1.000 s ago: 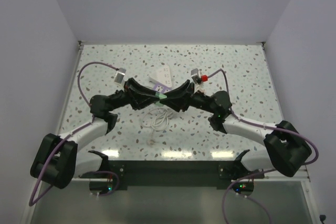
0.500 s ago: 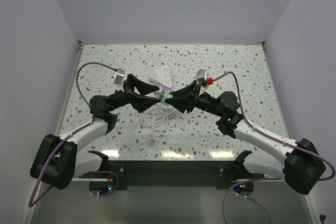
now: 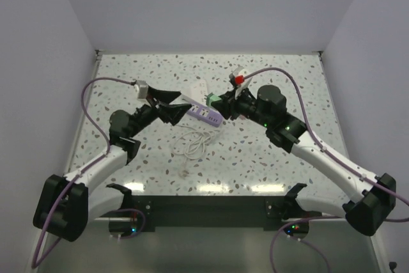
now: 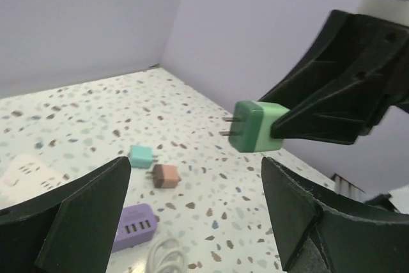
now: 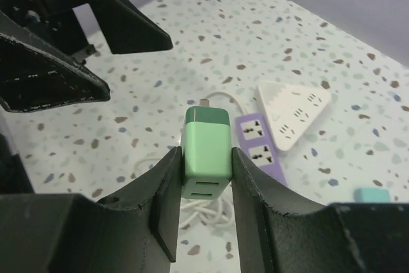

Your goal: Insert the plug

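Right gripper (image 5: 206, 159) clamped on green plug (image 5: 207, 142), prongs pointing away. Purple power strip (image 5: 259, 148) lies loose below and ahead. Left gripper (image 4: 192, 171) apart, empty. Risk: misaligned prongs shove the strip aside or twist the plug in the grip.

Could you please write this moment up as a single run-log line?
left claw: open, empty | right claw: shut on green plug | purple power strip: on table | status: plug not yet inserted
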